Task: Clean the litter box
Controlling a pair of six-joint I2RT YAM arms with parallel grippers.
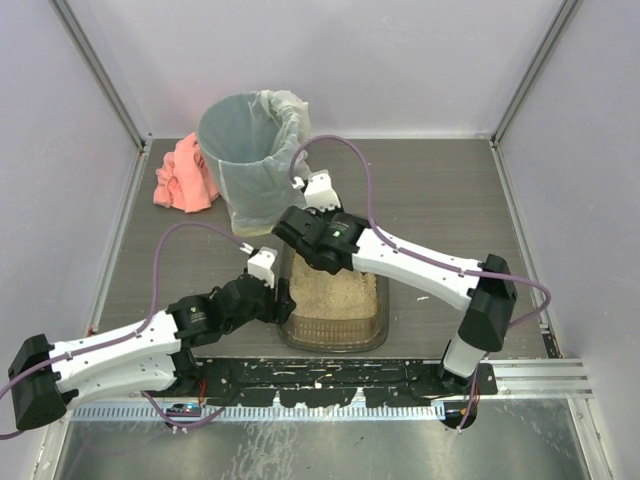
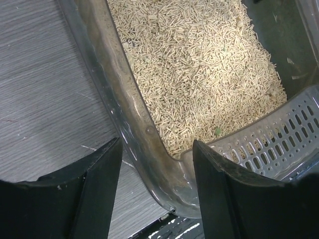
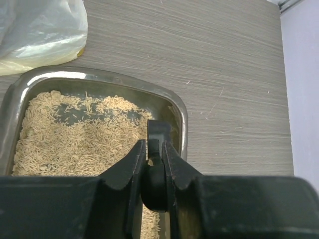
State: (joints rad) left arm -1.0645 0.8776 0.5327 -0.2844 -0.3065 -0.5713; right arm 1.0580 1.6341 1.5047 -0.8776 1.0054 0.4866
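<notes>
A: Pale walls (image 1: 400, 60) close off three sides, with metal posts in the back corners, and a grey wood-grain bench (image 1: 430, 200) lies under everything. What's on it?

B: A litter box (image 1: 335, 342) sits at the near middle, its long side running from the arm bases toward the back. A round grey bin (image 1: 235, 130) with a clear liner stands near its far left corner; I can't tell whether they touch. A crumpled pink cloth (image 1: 183, 177) lies left of the bin.

A: How does the box look?

B: It's shallow and dark brown-grey, with rounded corners and a glossy rim. Beige stick-shaped pellets cover most of its floor, with a few greenish bits among them. In places the dark floor shows through.

A: And the arms?

B: The left arm's fingers (image 2: 92, 189) are spread apart and straddle the box's wall near a corner, one over the bench and one over the litter. I can't tell whether they touch the wall. The right arm's fingers (image 3: 130, 172) are pressed together on the black handle of a scoop (image 2: 279, 144), above the litter. The box's own slotted grate lies at the edge of the pellets, just beside the left arm's inner finger.
</notes>
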